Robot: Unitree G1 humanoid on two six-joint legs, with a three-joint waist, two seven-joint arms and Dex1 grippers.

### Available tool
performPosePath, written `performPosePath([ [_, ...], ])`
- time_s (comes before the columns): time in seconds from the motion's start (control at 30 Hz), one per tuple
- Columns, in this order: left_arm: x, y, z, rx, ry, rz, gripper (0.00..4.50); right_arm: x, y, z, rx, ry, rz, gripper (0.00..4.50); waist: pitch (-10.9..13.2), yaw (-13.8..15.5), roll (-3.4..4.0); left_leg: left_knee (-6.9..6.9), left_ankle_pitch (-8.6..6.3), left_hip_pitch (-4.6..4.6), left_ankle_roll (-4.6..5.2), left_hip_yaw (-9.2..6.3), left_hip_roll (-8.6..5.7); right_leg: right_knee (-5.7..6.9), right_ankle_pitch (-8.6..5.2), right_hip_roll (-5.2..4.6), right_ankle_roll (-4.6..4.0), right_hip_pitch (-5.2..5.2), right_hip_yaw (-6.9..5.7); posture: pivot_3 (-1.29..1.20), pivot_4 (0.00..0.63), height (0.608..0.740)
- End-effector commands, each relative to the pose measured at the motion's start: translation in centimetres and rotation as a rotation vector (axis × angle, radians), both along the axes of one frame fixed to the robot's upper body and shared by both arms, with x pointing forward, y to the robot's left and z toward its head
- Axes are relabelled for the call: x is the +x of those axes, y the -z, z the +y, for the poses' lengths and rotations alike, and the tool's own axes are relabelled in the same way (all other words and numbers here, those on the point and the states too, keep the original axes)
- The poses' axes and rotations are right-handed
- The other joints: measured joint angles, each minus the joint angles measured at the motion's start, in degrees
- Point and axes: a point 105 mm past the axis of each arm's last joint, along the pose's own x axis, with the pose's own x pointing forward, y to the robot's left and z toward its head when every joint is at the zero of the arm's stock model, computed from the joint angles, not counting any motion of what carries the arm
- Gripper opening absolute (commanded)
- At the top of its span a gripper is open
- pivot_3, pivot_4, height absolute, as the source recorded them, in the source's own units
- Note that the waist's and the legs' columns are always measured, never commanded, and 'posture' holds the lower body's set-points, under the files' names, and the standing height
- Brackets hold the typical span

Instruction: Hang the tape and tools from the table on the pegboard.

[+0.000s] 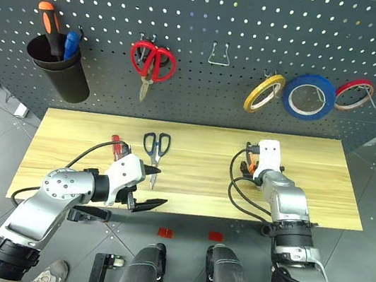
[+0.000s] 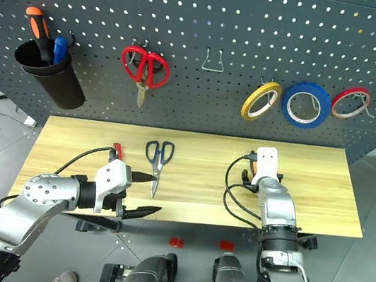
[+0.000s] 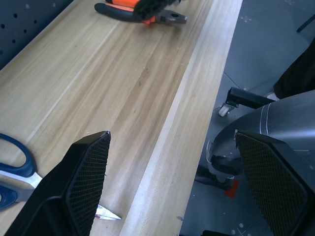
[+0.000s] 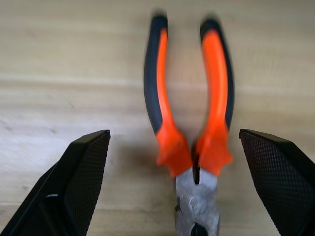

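Your right claw [image 4: 174, 182], released, straddles the pliers [image 4: 189, 123] on the table [image 1: 189, 177]; your left claw [image 1: 146, 186] is released too.

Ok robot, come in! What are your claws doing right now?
Both claws open, empty. Right claw over the pliers, flat on the table. Left claw near the dark scissors. Yellow tape already on the pegboard. Nothing blocking.

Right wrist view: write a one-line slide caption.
Open right gripper poised over orange-and-black pliers lying on the wooden table.
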Motion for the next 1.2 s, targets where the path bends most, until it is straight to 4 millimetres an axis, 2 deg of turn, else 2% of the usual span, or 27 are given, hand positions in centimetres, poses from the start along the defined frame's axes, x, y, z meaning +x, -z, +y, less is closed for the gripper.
performPosePath([
  [0.03, 0.0, -0.3, -0.2, -0.001, 0.009, -0.019, 4.26, 1.2, -0.5, 0.0, 0.006, 0.0, -0.02, 4.48, 0.0, -0.4, 0.0, 0.0, 0.0, 0.01, 0.02, 0.02, 0.0, 0.0, 0.0, 0.0, 0.0, 0.0, 0.01, -0.3, 0.27, 0.74],
  [0.37, 0.2, -0.2, 0.0, 0.0, -0.006, -0.03, 4.26, 2.3, 1.2, -0.2, 0.01, -0.038, 0.077, 4.48, -0.1, -1.2, -0.08, 0.0, -0.04, 0.04, 0.2, 0.06, 0.04, 0.03, 0.03, 0.05, 0.03, 0.03, 0.02, -0.3, 0.264, 0.74],
  [0.47, 0.2, -0.2, -0.1, -0.007, -0.012, -0.033, 4.26, 2.3, 1.6, -0.6, 0.015, -0.026, 0.094, 3.93, -0.3, -1.2, -0.15, 0.01, -0.04, 0.04, 0.2, 0.08, 0.04, 0.03, 0.03, 0.05, 0.03, 0.05, 0.03, -0.3, 0.261, 0.74],
  [0.57, 0.1, -0.4, 0.1, -0.043, -0.034, -0.029, 4.26, 2.6, 1.3, -0.5, 0.018, -0.036, 0.075, 2.96, -0.4, -1.1, -0.22, 0.03, -0.04, 0.04, 0.2, 0.07, 0.04, 0.02, 0.04, 0.05, 0.04, 0.06, 0.02, -0.29, 0.262, 0.74],
  [0.63, -0.1, -0.7, 0.3, -0.084, -0.059, -0.039, 4.26, 3.0, 0.2, 0.0, 0.009, -0.072, 0.016, 2.77, -0.4, -1.1, -0.22, 0.03, -0.04, 0.04, 0.2, 0.07, 0.04, 0.02, 0.04, 0.05, 0.04, 0.07, 0.04, -0.29, 0.263, 0.74],
  [0.7, -0.5, -1.1, 0.7, -0.151, -0.086, -0.021, 4.26, 3.1, -1.5, 1.0, 0.008, -0.124, -0.076, 2.77, -0.4, -1.1, -0.21, 0.03, -0.04, 0.03, 0.19, 0.08, 0.05, 0.02, 0.04, 0.04, 0.04, 0.04, 0.05, -0.28, 0.263, 0.74],
  [0.77, -0.9, -1.6, 1.4, -0.208, -0.128, -0.021, 4.26, 1.8, -3.1, 2.7, 0.046, -0.179, -0.153, 2.77, -0.4, -0.9, -0.2, 0.01, -0.03, -0.01, 0.18, 0.08, 0.09, 0.01, 0.04, 0.05, 0.04, 0.0, 0.07, -0.28, 0.266, 0.74],
  [0.87, -0.8, -2.5, 2.6, -0.291, -0.22, -0.05, 4.26, -1.8, -6.4, 6.5, 0.085, -0.368, -0.338, 2.77, -0.4, -0.7, -0.16, -0.01, -0.04, -0.14, 0.18, 0.09, 0.21, -0.01, 0.04, 0.14, 0.04, -0.12, 0.07, -0.28, 0.277, 0.74],
  [0.9, -0.8, -2.7, 2.7, -0.31, -0.236, -0.052, 4.26, -2.6, -7.2, 7.1, 0.089, -0.405, -0.378, 2.77, -0.4, -0.8, -0.17, 0.0, -0.05, -0.18, 0.19, 0.1, 0.29, -0.02, 0.04, 0.21, 0.04, -0.17, 0.11, -0.28, 0.277, 0.74],
  [0.97, -0.5, -4.2, 3.4, -0.359, -0.289, -0.126, 4.26, -5.7, -11.1, 9.9, 0.157, -0.535, -0.591, 2.77, -0.4, -0.7, -0.15, 0.02, -0.06, -0.15, 0.19, 0.22, 0.39, 0.0, 0.12, 0.36, -0.03, -0.22, 0.29, -0.26, 0.287, 0.74],
  [1.03, -0.3, -5.7, 3.9, -0.413, -0.337, -0.188, 4.26, -8.5, -14.7, 11.7, 0.21, -0.631, -0.773, 2.77, -0.4, -0.4, -0.16, 0.03, -0.06, -0.12, 0.19, 0.24, 0.47, 0.0, 0.17, 0.46, -0.04, -0.24, 0.36, -0.25, 0.293, 0.74],
  [1.1, -0.1, -6.8, 4.0, -0.456, -0.361, -0.206, 4.26, -9.5, -17.4, 12.6, 0.225, -0.67, -0.894, 2.77, -0.4, -0.1, -0.18, 0.03, -0.07, -0.1, 0.17, 0.27, 0.61, -0.02, 0.21, 0.65, -0.01, -0.28, 0.47, -0.25, 0.3, 0.74],
  [1.2, -0.2, -7.8, 3.6, -0.458, -0.336, -0.227, 4.26, -9.0, -21.8, 13.7, 0.238, -0.682, -1.066, 2.77, -0.4, 0.4, -0.2, 0.05, -0.06, 0.03, 0.14, 0.36, 0.67, -0.03, 0.27, 0.77, -0.04, -0.24, 0.57, -0.24, 0.301, 0.74],
])
